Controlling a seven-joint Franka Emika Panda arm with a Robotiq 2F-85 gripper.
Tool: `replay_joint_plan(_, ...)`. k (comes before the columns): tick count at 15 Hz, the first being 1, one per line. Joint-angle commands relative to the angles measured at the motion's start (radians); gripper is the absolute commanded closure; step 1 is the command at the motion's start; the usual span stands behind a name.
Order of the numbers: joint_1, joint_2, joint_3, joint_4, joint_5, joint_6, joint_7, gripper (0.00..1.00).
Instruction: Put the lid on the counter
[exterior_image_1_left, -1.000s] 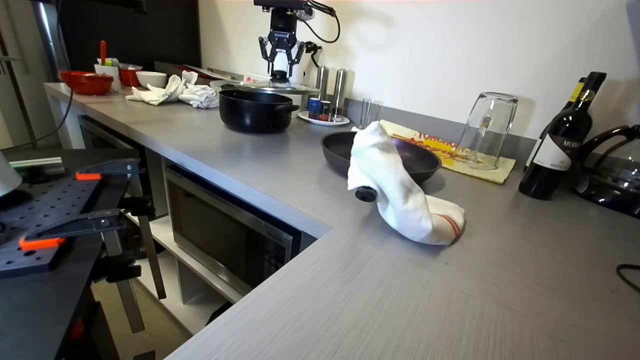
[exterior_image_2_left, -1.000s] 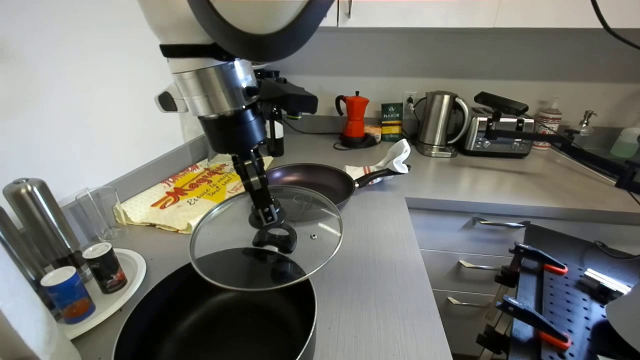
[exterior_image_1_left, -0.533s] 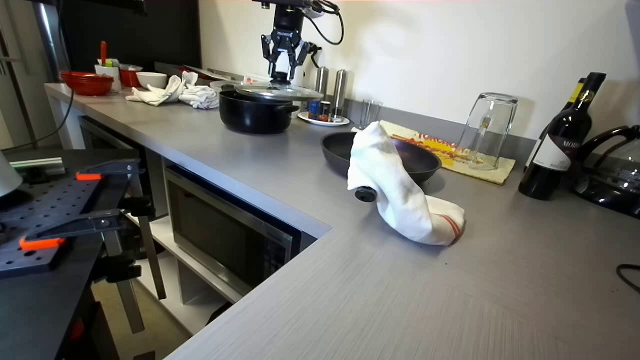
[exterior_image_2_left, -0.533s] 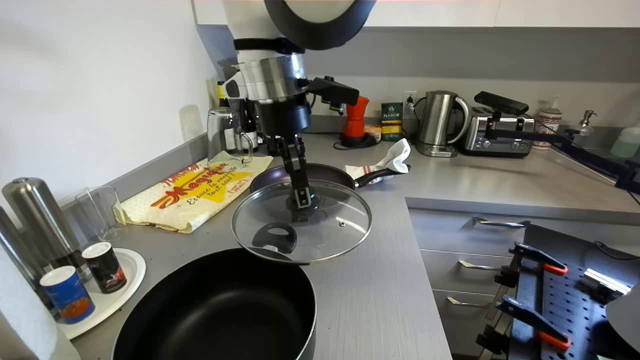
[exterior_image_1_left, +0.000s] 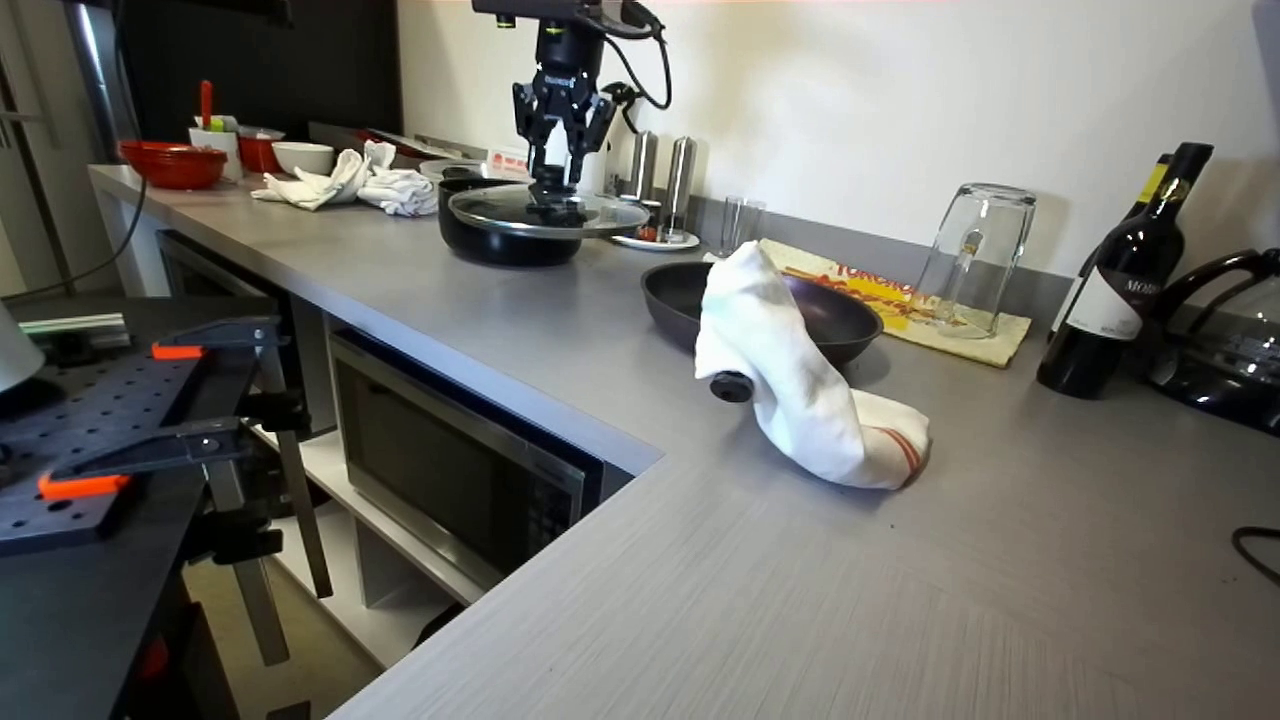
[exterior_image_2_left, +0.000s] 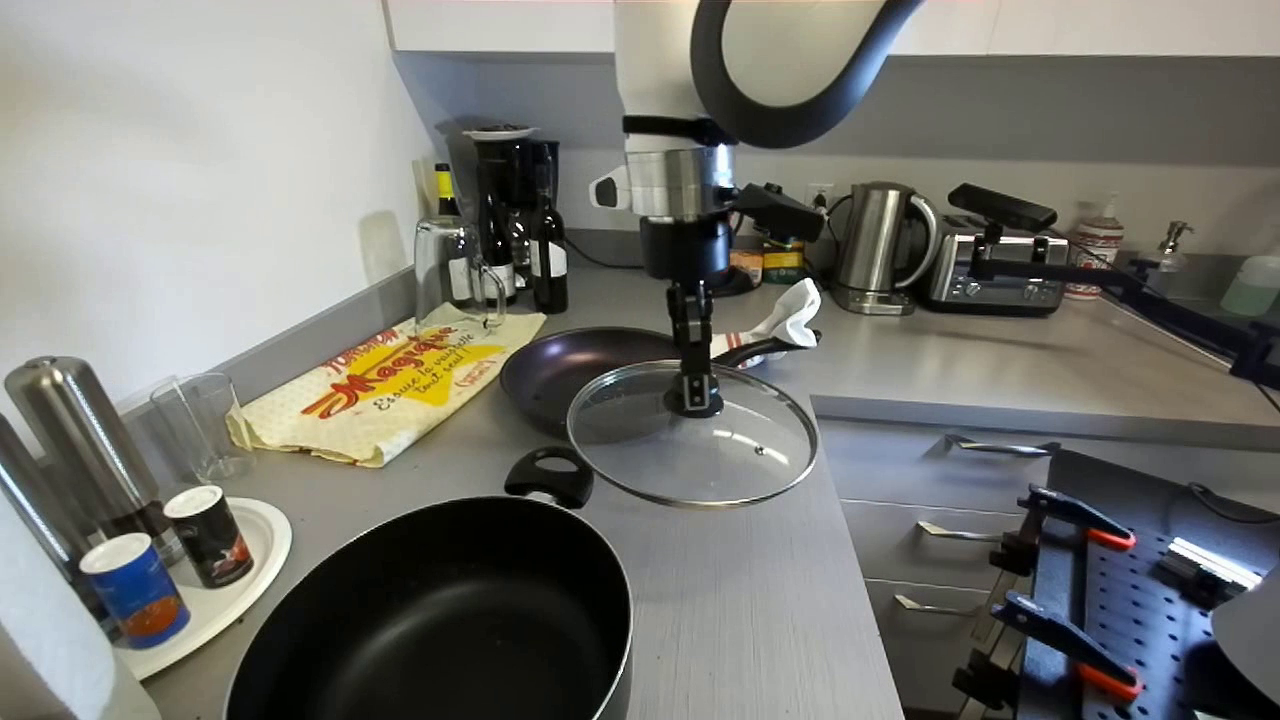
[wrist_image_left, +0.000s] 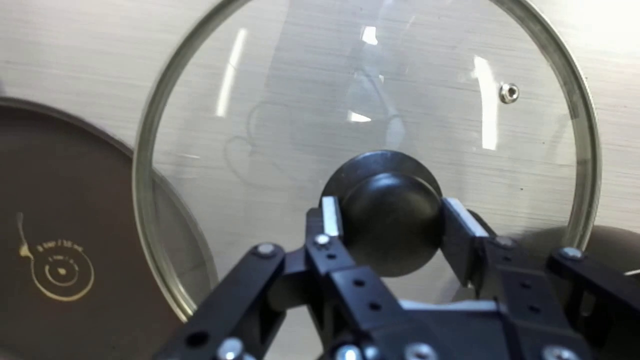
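Lid (exterior_image_2_left: 700, 455): round, clear glass, metal rim; raised above the counter (exterior_image_2_left: 740, 610). In an exterior view it overlapped the mouth of the black pot (exterior_image_2_left: 450, 610) a second ago; it has since shifted rightward there, seen clear of the mouth and near the pot's loop handle (exterior_image_2_left: 572, 487). Set: nearly level, knob (wrist_image_left: 392, 230) uppermost; outline circular, wide across but shallow in height; small metal fitting (wrist_image_left: 509, 93) toward the wrist view's upper right. Gripper (wrist_image_left: 397, 217): fingers clamped on the knob, one either side. Frying pan (exterior_image_2_left: 570, 375): dark, partly overlapped by the lid in the wrist view. White cloth (exterior_image_1_left: 785, 370): red-striped, at the pan's handle. Yellow printed cloth (exterior_image_2_left: 370, 390): flat, near the pan.
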Motion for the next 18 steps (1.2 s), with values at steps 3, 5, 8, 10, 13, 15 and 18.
replay_joint_plan(3,-0.025,-0.077,-0.033,-0.153,0.059,0.095,-0.010,0.75)
replay_joint_plan(5,-0.027,-0.066,-0.032,-0.176,0.075,0.122,-0.017,0.75)
replay_joint_plan(8,-0.022,-0.035,-0.027,-0.196,0.092,0.178,-0.023,0.75)
replay_joint_plan(10,-0.024,-0.002,-0.035,-0.190,0.071,0.211,-0.006,0.75)
replay_joint_plan(13,-0.017,0.063,-0.036,-0.171,0.049,0.269,0.023,0.75)
replay_joint_plan(15,-0.015,0.120,-0.038,-0.143,0.038,0.285,0.030,0.75)
replay_joint_plan(18,-0.010,0.186,-0.029,-0.114,0.038,0.294,0.027,0.75)
